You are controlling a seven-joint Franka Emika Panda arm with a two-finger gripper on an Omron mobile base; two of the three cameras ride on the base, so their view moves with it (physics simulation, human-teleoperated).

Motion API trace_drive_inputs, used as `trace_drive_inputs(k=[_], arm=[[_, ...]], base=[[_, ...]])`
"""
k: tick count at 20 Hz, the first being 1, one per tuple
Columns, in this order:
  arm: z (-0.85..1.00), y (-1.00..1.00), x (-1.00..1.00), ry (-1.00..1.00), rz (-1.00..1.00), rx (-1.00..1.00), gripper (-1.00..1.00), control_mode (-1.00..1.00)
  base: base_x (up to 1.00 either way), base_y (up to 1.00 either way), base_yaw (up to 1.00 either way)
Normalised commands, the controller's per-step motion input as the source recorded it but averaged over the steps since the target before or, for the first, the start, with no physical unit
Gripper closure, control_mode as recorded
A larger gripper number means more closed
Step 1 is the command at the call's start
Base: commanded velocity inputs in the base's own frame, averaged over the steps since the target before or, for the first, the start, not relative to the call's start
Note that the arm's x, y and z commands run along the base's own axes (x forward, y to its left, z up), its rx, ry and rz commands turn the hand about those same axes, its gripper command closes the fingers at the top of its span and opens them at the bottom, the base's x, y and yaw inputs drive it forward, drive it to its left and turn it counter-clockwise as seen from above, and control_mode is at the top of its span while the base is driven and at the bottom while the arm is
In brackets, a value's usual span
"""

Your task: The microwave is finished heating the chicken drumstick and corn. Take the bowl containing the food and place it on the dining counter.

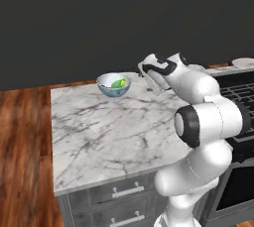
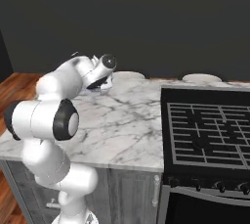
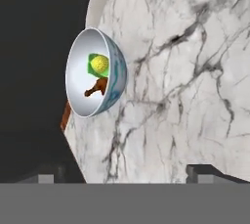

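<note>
The bowl [image 1: 113, 85], blue-and-white outside and white inside, stands on the dining counter [image 1: 109, 132] near its far left corner. It holds the green and yellow corn [image 3: 99, 63] and a brown chicken drumstick [image 3: 97, 87]. My gripper [image 1: 150, 83] hovers to the right of the bowl, a short way off, pointing toward it. In the hand view its fingertips [image 3: 200, 172] stand wide apart with bare marble between them, so the gripper [image 3: 122, 176] is open and holds nothing. The microwave is out of view.
A black gas stove [image 2: 210, 130] adjoins the counter on the right. Two white stool seats stand just beyond the counter's far edge. Grey drawers [image 1: 124, 191] sit below the slab, and wooden floor [image 1: 25, 146] lies to its left.
</note>
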Motion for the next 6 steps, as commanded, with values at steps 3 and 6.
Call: trace_drive_inputs(k=[3, 6], arm=[[0.80, -0.34, -1.00, -0.16, -0.01, 0.00, -1.00, -1.00], [0.89, -0.31, -1.00, -0.10, -0.01, 0.00, -1.00, -1.00]], base=[[0.00, 0.00, 0.00], [0.00, 0.00, 0.00]])
